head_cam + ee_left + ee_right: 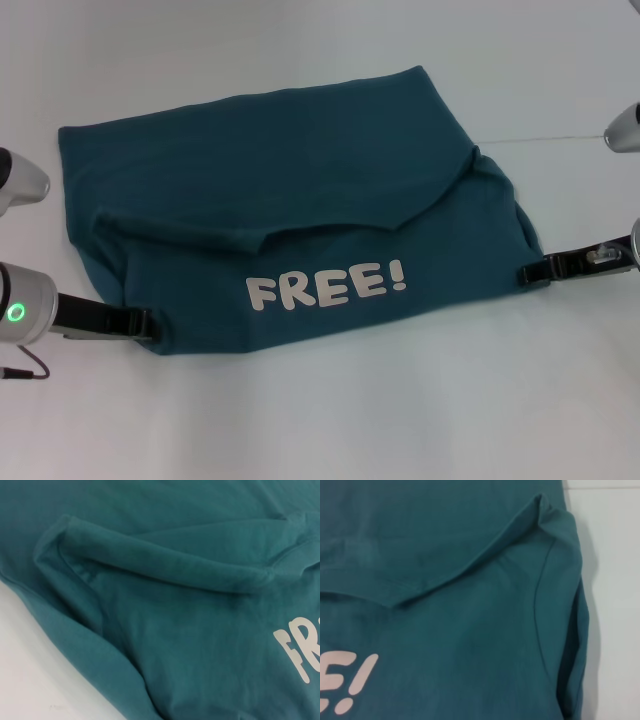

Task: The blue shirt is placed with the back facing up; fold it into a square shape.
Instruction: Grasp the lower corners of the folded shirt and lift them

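Note:
The blue shirt (pixel 300 190) lies on the white table, partly folded, with a white "FREE!" print (pixel 327 284) showing on its near layer. A far flap (pixel 280 170) overlaps that layer along a slanted edge. My left gripper (pixel 145 323) is at the shirt's near left corner, shut on the fabric edge. My right gripper (pixel 530 270) is at the near right corner, still part open. The left wrist view shows a rolled fold (pixel 165 565) of the shirt and part of the print (pixel 300 652). The right wrist view shows the flap edge (pixel 470 567) and a side seam (pixel 540 610).
The white table (pixel 320 420) surrounds the shirt on all sides. A thin cable (pixel 22 372) lies by my left arm at the near left. A faint line (pixel 540 140) runs across the table at the far right.

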{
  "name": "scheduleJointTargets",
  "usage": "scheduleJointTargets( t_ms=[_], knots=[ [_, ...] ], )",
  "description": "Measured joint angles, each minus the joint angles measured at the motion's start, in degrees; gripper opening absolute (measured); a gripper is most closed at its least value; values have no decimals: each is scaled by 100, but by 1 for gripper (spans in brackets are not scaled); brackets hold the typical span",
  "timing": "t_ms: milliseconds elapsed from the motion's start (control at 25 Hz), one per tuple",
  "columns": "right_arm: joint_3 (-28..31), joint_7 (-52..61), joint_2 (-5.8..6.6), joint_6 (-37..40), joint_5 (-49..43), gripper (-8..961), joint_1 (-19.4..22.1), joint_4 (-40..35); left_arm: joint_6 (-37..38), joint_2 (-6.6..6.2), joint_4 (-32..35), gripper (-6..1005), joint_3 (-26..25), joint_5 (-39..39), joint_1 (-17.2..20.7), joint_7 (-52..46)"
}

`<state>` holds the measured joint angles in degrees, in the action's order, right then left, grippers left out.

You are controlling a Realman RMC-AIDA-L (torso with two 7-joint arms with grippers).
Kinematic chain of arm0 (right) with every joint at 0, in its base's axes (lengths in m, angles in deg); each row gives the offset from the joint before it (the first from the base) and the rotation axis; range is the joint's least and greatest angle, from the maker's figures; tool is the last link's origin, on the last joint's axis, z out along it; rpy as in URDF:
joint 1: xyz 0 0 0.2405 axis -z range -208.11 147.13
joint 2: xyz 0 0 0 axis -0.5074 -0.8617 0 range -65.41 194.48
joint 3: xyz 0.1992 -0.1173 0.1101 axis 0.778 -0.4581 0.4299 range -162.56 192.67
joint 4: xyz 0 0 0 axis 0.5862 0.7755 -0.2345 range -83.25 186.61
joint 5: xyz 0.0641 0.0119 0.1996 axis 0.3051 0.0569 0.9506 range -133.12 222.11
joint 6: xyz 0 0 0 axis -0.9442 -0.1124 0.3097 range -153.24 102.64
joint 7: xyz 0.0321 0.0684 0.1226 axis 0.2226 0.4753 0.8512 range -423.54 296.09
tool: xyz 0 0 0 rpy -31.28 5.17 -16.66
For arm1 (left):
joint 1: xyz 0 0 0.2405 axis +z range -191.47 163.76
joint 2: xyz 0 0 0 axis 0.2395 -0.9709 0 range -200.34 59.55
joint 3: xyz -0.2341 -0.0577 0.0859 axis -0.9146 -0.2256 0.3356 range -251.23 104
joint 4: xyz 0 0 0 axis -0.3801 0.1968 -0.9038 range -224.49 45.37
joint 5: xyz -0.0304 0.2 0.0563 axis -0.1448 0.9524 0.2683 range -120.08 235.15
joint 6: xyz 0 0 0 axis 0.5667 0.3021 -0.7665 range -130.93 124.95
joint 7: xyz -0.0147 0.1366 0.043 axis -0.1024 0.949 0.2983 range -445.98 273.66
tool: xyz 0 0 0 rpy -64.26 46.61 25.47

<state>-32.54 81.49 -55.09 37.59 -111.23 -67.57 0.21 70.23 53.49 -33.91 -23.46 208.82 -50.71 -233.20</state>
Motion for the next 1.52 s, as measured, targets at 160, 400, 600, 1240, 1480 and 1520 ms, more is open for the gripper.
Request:
scheduleJointTargets(
  t_ms=[160,400,600,1240,1480,1520],
  knots=[
    [-53,2,4,-93,-1,584,-19,91,-3,-2,-3,33,4,2,-8,0],
    [-20,-29,19,-98,38,574,-20,111,0,-4,-3,33,4,2,-21,0],
    [-46,-47,17,-118,41,384,-42,162,3,-4,-2,33,8,-3,-22,0],
    [2,-253,60,251,161,30,-20,-108,137,-31,37,32,12,-13,19,16],
    [12,-277,101,773,204,31,40,-499,331,-55,70,33,10,-5,38,61],
    [3,-274,111,883,178,31,40,-544,363,-56,81,33,11,0,38,67]
  ],
)
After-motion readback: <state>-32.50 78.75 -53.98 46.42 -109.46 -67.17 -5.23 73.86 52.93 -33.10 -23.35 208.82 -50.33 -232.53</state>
